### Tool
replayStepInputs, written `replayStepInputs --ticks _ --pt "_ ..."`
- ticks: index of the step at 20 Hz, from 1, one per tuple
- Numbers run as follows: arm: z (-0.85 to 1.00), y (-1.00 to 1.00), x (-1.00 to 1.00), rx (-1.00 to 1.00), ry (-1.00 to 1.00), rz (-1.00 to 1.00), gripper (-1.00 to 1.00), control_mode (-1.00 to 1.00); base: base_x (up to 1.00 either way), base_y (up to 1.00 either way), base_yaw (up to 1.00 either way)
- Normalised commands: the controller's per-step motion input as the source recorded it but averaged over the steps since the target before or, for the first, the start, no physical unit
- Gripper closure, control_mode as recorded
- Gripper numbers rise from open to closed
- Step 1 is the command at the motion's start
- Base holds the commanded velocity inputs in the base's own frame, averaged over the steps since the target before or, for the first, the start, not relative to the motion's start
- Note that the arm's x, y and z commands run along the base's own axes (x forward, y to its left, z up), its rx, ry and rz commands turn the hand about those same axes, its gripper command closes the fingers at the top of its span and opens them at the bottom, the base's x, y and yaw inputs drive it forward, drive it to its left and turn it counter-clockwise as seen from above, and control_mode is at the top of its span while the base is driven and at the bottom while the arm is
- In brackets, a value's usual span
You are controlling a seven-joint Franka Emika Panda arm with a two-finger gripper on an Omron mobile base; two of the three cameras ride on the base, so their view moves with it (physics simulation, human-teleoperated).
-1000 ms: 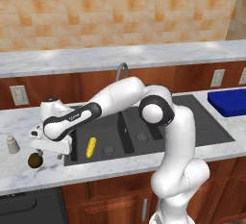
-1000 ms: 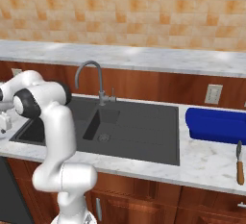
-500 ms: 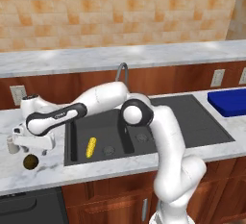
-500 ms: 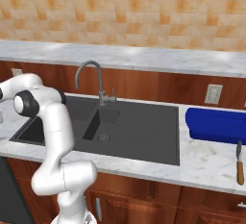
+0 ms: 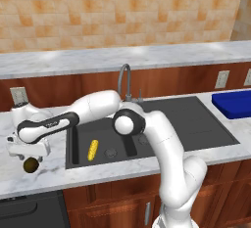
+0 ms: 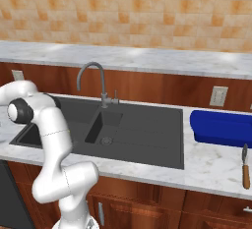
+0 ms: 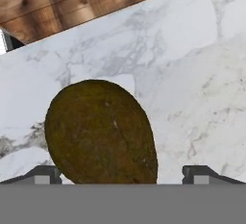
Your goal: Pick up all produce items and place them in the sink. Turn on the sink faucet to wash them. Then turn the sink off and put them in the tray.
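The white worktop [image 5: 44, 178] is the biggest thing. The dark sink [image 5: 162, 124] sits in it, with the grey faucet [image 5: 125, 78] behind. The blue tray [image 5: 233, 103] rests far off at the right. The yellow corn [image 5: 92, 149] lies in the sink. The brown fruit [image 7: 101, 131] sits on the worktop left of the sink. The tool [image 7: 122, 172] is wide open right over it, holding nothing.
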Motion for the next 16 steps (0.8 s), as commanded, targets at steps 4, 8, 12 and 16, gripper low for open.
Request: replayStepInputs --ticks 4,8,12,16 --pt "-0.19 0.0 -0.27 0.04 0.0 0.0 -1.0 -1.0 0.0 0.0 0.0" --pt "-0.03 0.0 -0.46 0.08 -0.03 0.0 -1.0 -1.0 0.0 0.0 0.0" --pt "-0.4 0.0 -0.21 0.03 -0.01 0.0 -1.0 -1.0 0.0 0.0 0.0" --pt "-0.51 0.0 0.0 0.0 0.0 0.0 1.0 -1.0 0.0 0.0 0.0"
